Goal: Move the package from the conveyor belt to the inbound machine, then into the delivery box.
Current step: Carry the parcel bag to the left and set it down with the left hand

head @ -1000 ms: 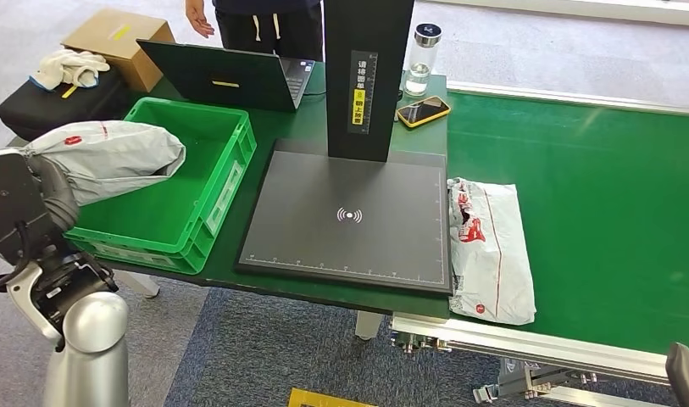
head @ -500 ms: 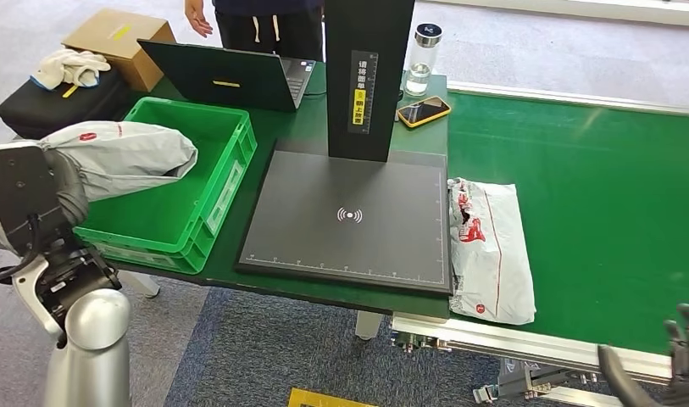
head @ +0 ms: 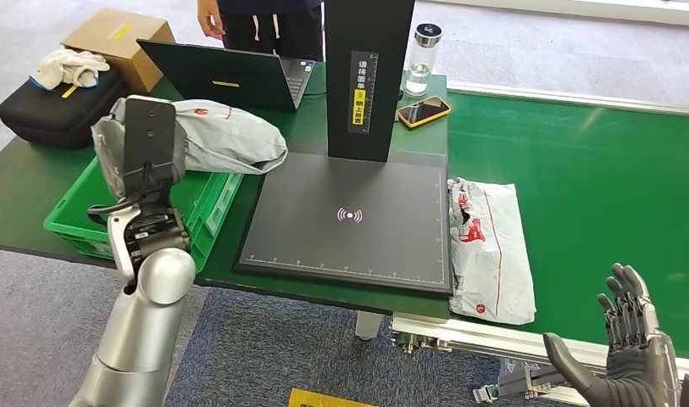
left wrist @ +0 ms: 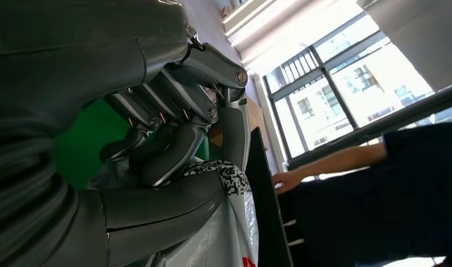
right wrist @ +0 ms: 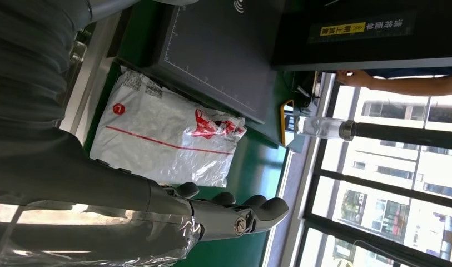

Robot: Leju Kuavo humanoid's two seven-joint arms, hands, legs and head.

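The left hand (left wrist: 173,139) grips a grey plastic mailer package (head: 222,144), lifted above the green plastic crate (head: 207,203) beside the black scanner pad (head: 349,212). The arm hides the bag's near end. The right hand (head: 629,356), fingers spread and empty, hovers off the green conveyor belt (head: 595,186), near a white plastic package (head: 489,250) at the belt's near edge.

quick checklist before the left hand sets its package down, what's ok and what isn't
1. Grip: left hand holds the grey package firmly, fingers wrapped around it. Ok.
2. Position: the package hangs over the green bin's inner edge, its tip just reaching the scanner pad. Not ok for a drop into the bin yet.
3. Bin contents: hidden behind the arm. Cannot tell.
4. Scanner pad: bare surface. Ok.
5. Right hand: open, holding nothing, near the belt's front edge. Ok.
6. Next package: the white package lies flat on the belt beside the pad. Ok.
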